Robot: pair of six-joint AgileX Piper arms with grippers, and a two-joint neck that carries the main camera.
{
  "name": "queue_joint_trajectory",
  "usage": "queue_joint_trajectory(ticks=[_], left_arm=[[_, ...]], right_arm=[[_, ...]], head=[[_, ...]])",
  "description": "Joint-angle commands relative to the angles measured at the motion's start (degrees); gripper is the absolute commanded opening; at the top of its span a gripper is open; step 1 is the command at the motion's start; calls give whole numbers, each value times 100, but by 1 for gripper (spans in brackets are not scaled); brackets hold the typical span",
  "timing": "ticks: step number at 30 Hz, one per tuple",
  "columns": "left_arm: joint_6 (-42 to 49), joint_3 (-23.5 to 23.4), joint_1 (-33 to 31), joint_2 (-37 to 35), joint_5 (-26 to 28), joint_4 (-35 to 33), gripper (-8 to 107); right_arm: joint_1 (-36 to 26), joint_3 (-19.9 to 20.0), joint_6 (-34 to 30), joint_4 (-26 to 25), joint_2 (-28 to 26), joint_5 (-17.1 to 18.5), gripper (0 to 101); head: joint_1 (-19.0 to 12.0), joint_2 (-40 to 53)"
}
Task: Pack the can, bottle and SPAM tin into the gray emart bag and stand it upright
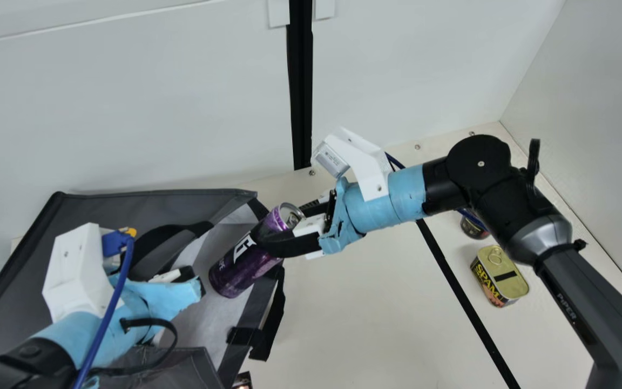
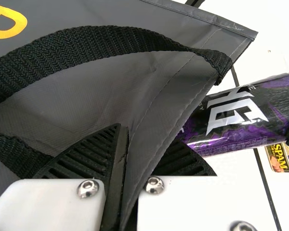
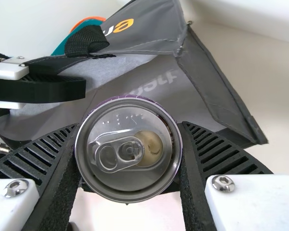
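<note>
Gray emart bag (image 1: 100, 208), mouth open; our left gripper (image 2: 139, 139) pinches its edge. Our right gripper (image 3: 129, 126) grips the purple can (image 1: 239, 271), tilted, base-first at the mouth. We judge it's being packed; next, ease deeper, then release. SPAM tin (image 1: 505, 276) well apart.

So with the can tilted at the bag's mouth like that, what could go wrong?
The tilted can might slip from the right gripper, or snag on the bag going in. The left gripper pinches only the bag's edge, so that could pull free and let the mouth sag.
</note>
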Motion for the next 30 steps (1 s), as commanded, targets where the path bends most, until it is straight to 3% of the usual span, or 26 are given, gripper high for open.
queue_joint_trajectory(ticks=[1, 16, 30], left_arm=[[0, 0, 0, 0, 0, 0, -8], [0, 0, 0, 0, 0, 0, -8], [0, 0, 0, 0, 0, 0, -8]], right_arm=[[32, 12, -16, 18, 12, -1, 0], [271, 85, -109, 101, 161, -7, 0], [772, 235, -271, 236, 369, -446, 0]], head=[[-130, -5], [-130, -5], [-130, -5]])
